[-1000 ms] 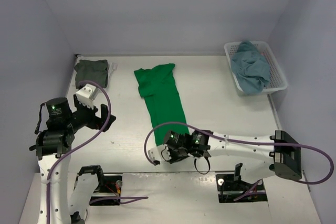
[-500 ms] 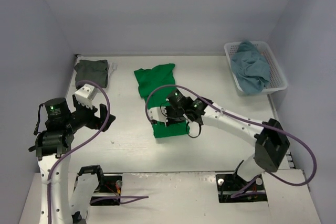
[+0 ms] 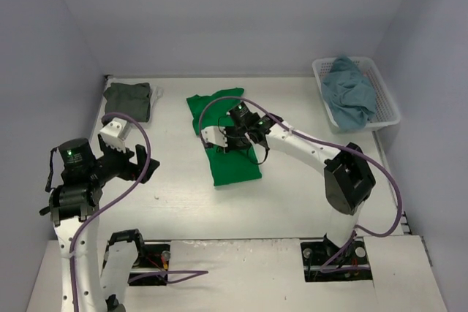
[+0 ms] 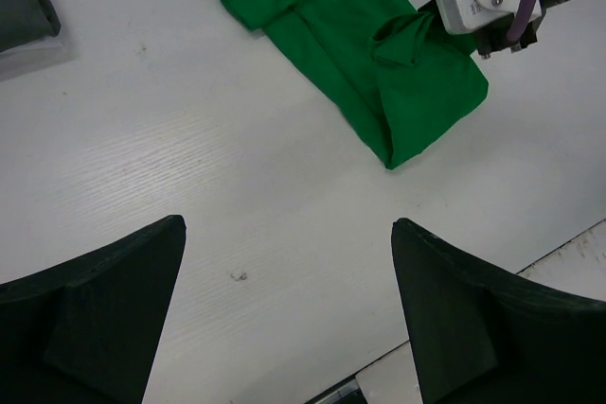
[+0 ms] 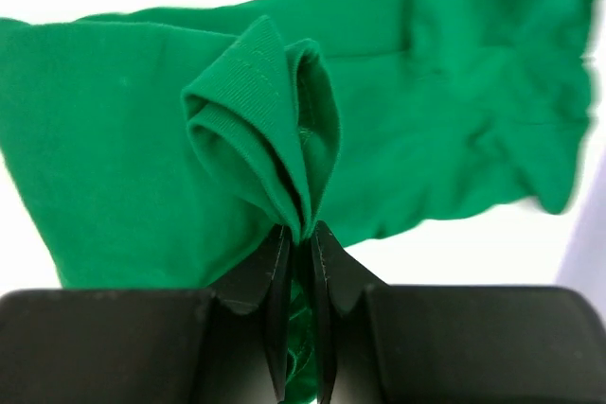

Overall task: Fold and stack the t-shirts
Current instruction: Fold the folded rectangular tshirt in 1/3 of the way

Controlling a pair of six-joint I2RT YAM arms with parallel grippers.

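Two spots read badly. From above, the right arm covers the middle of the bright green cloth t-shirt (image 3: 238, 169). A white scrap (image 3: 156, 93) just beside the folded dark olive-grey t-shirt (image 3: 128, 100) is too small to identify.

Right gripper (image 5: 301, 229) is clenched on a bunched fold of the green shirt, lifted over the layer below. The fingertips are buried in cloth, and the shirt's far end is blurred in the wrist view.

Left gripper (image 4: 287, 224) is spread wide, holding nothing, hovering over bare white table (image 3: 175, 180).

The green shirt lies mid-table, with open surface at its near edge and left side. The olive shirt sits in the far-left corner, cut off in the left wrist view. The crumpled dusty light blue t-shirt (image 3: 349, 93) fills the white slatted plastic basket (image 3: 387, 111) at the far right edge.
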